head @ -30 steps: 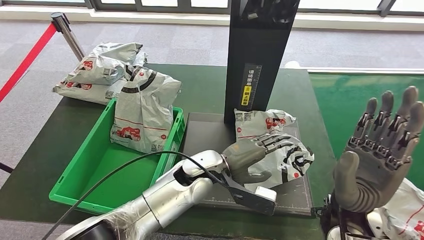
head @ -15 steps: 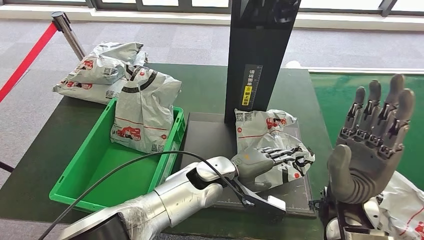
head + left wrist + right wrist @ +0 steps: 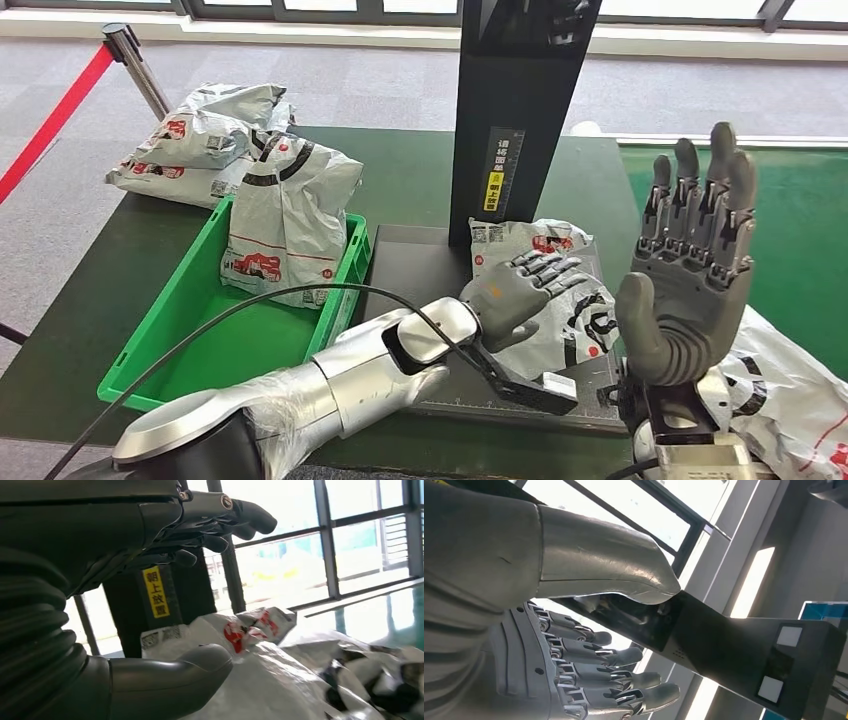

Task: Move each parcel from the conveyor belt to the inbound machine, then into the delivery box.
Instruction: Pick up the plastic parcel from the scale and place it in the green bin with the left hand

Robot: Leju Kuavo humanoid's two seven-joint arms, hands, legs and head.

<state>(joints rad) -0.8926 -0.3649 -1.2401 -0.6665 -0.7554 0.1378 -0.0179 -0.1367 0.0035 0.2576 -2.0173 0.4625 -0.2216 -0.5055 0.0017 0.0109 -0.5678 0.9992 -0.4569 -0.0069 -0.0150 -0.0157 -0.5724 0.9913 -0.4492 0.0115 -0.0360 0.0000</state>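
This is a parcel-sorting station in a large hall: printed courier parcels (image 3: 190, 140) pile at the table's (image 3: 410, 180) far left corner, a green delivery box (image 3: 200, 330) sits beside a black scanning tower (image 3: 515, 110), and a red barrier rope (image 3: 50, 125) crosses grey carpet.

You see a white parcel (image 3: 545, 262) with red and black print on the dark grey tray (image 3: 410, 268). The crate (image 3: 200, 330) is bright green, the belt (image 3: 790, 230) green, the post (image 3: 515, 110) black with a yellow label (image 3: 493, 190). The rope (image 3: 50, 120) is red; both hands (image 3: 520, 295) (image 3: 690, 270) are grey.
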